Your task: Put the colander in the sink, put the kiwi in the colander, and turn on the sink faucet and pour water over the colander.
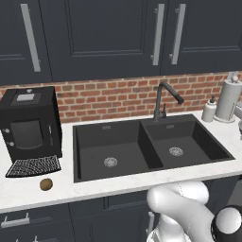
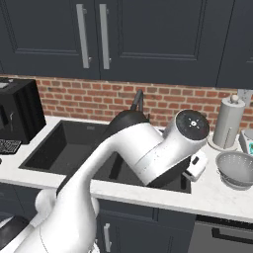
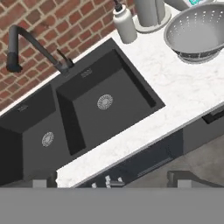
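Nearest, the gripper hangs over the counter's front edge, fingers spread wide and empty; beyond, the sink runs lengthwise along the wall; the colander sits upright on the counter right of it, mouth up; the sink faucet angles its spout toward the basins.

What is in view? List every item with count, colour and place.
sink: 1, matte black, two basins, set in counter
faucet: 1, dark, behind sink
colander: 1, silvery, counter right of sink
kiwi: 1, brown, counter left of sink
coffee machine: 1, black, left counter
soap bottle: 1, white, right of faucet
paper towel roll: 1, grey, behind colander
counter: 1, white marble
arm: 1, white, over sink, jaws open
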